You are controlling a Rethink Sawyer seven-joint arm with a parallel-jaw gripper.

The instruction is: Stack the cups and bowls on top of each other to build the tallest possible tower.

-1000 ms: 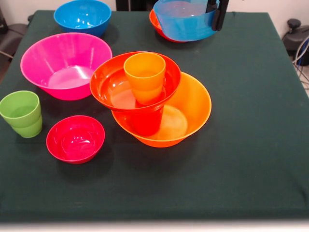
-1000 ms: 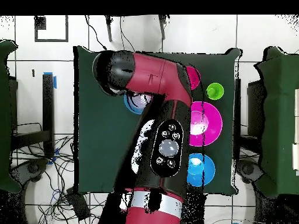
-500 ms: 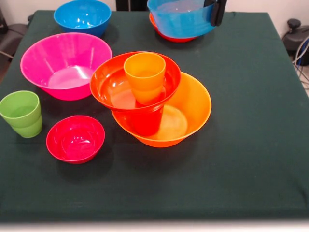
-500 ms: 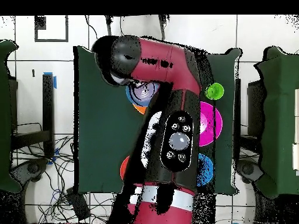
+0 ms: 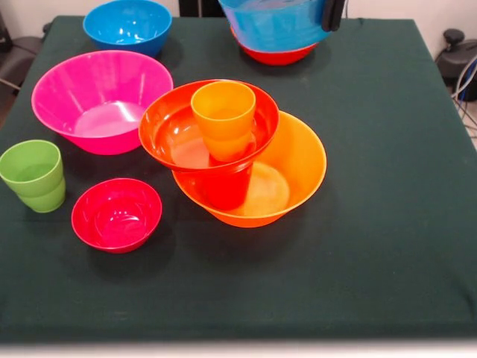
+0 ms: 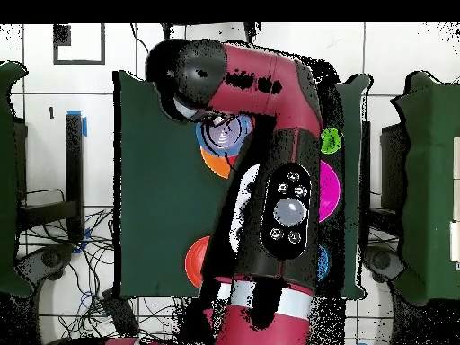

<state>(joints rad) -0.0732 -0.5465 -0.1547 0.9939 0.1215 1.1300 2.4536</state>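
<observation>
Dark green table [image 5: 387, 224] under everything. Arm [image 6: 269, 180] across table centre in overhead view, hiding most items there.

Largest first:
- Wide orange bowl [image 5: 298, 168], table centre, base of tower [image 5: 235, 153].
- Pink bowl [image 5: 100, 97], left of tower, just beside it.
- Red-orange bowl [image 5: 175, 130] tilted, propped on red-orange cup [image 5: 223, 186] standing inside orange bowl.
- Held blue bowl [image 5: 272, 26] at top edge, raised over another red-orange bowl [image 5: 277, 54] on the cloth.
- Gripper [image 5: 333, 13] clamped on held blue bowl's right rim, 1 dark finger visible outside the wall.
- Second blue bowl [image 5: 127, 26], far-left corner, alone.
- Crimson bowl [image 5: 115, 214], front left, near the tower.
- Orange cup [image 5: 223, 119] upright inside tilted red-orange bowl, top of tower.
- Green cup [image 5: 33, 175], left edge, upright, apart from crimson bowl.
</observation>
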